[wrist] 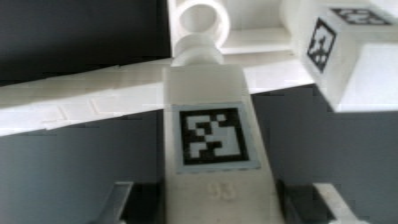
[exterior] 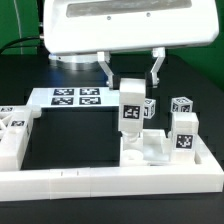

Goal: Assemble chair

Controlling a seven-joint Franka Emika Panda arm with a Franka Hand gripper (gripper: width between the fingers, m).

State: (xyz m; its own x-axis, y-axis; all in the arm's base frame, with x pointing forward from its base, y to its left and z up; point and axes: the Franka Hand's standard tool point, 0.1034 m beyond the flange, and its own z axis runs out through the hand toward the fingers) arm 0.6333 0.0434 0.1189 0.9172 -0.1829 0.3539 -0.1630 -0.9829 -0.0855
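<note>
Straddling the upright tagged post (exterior: 131, 108) of the chair (exterior: 150, 150): gripper (exterior: 130, 80), jaws part-open, most likely gripping it. Exterior view: chair at 4 o'clock from centre; marker board (exterior: 75, 97) at 10 o'clock; loose parts (exterior: 12, 135) at 9 o'clock.

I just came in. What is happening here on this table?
A Franka arm is building a white chair from tagged parts. Its gripper straddles an upright tagged block at the partly built structure, which sits against the border rail. The fingers most likely clamp the block. More loose parts lie at the exterior view's left, near the marker board.
</note>
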